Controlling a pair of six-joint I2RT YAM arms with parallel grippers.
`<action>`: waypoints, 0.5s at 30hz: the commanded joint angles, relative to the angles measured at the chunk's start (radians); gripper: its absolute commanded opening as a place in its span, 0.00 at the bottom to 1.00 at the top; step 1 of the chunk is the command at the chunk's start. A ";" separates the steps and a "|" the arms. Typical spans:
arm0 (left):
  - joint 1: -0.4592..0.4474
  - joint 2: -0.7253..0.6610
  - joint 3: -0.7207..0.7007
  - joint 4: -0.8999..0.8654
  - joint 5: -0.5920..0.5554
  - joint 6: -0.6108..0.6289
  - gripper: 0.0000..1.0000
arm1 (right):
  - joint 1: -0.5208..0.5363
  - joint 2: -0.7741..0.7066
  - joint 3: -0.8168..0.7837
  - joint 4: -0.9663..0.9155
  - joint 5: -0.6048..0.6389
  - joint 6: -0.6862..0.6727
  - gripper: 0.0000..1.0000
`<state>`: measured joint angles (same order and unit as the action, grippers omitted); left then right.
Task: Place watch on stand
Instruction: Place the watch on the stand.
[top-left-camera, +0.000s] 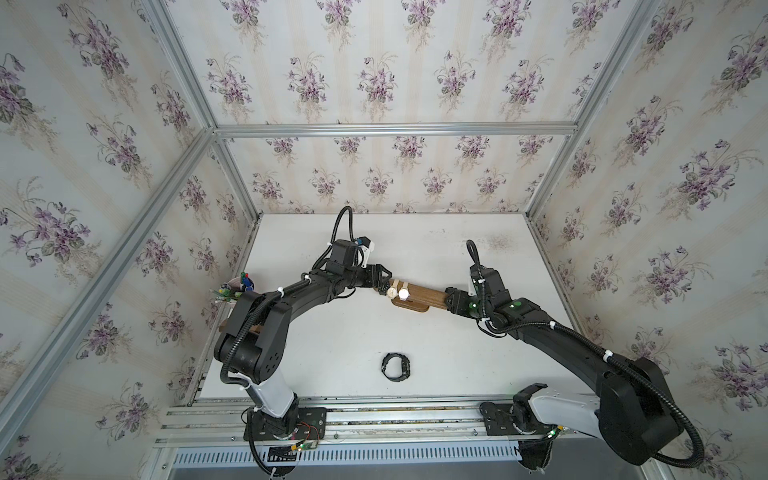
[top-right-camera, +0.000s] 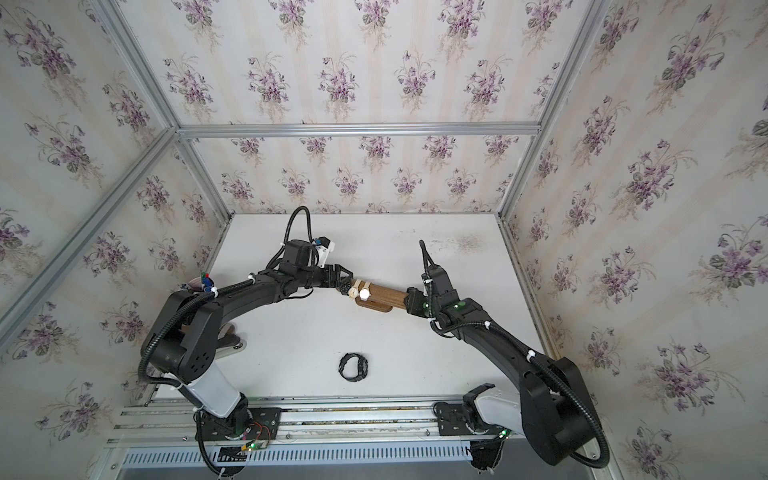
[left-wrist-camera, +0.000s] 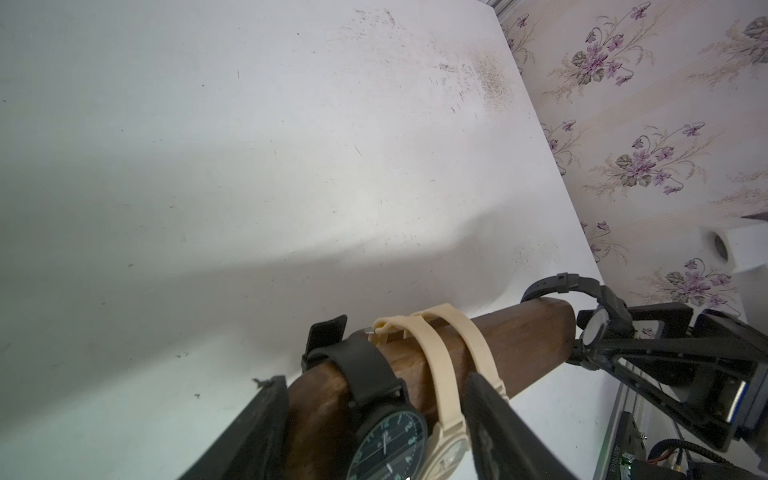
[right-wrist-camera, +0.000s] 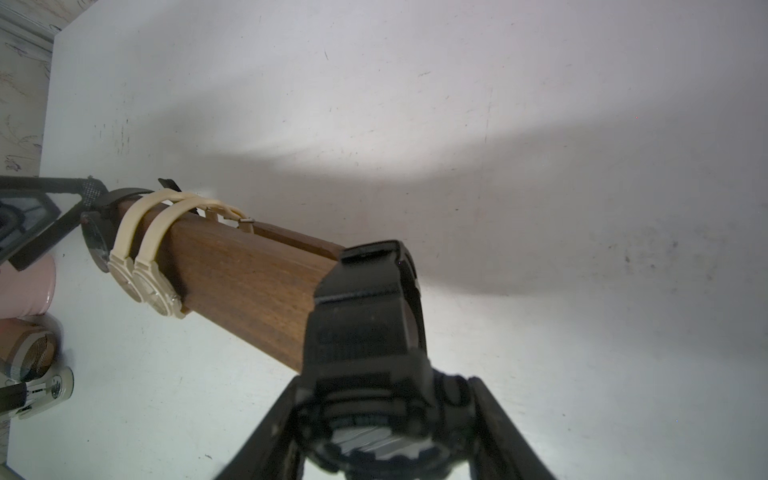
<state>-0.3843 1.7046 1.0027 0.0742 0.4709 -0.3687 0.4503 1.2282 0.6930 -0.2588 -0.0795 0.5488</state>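
Right fingers (right-wrist-camera: 498, 432) clamp a black watch (right-wrist-camera: 365, 374) (strap over stand (right-wrist-camera: 249, 282) end); left fingers (left-wrist-camera: 257, 424) spread.

White surface (top-left-camera: 332, 332), scuffed, with a patch of dark speckles (top-left-camera: 498, 241) near the far right corner. Enclosed on three sides by wallpaper (top-left-camera: 374, 83) of purple flower sprigs on pale stripes, framed in aluminium bars (top-left-camera: 395, 129). Along the near edge, a metal rail (top-left-camera: 395, 415) and, closer still, a slotted grille (top-left-camera: 374, 457). At the left edge, a small cluster of colourful items (top-left-camera: 237, 286), too small to identify. In the right wrist view, a pink cylinder (right-wrist-camera: 25, 286) beside a brown striped object (right-wrist-camera: 29, 353), blurred.
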 joint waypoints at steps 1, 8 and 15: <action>-0.002 -0.012 -0.013 0.027 0.025 0.013 0.66 | 0.002 0.010 0.017 0.022 0.002 0.001 0.24; -0.023 -0.069 -0.070 0.050 0.013 -0.010 0.64 | 0.010 0.046 0.045 0.012 0.019 -0.009 0.23; -0.059 -0.111 -0.103 0.056 -0.013 -0.027 0.64 | 0.026 0.100 0.093 0.003 0.051 -0.024 0.23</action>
<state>-0.4332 1.6032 0.9051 0.1078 0.4679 -0.3885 0.4706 1.3136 0.7685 -0.2596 -0.0532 0.5335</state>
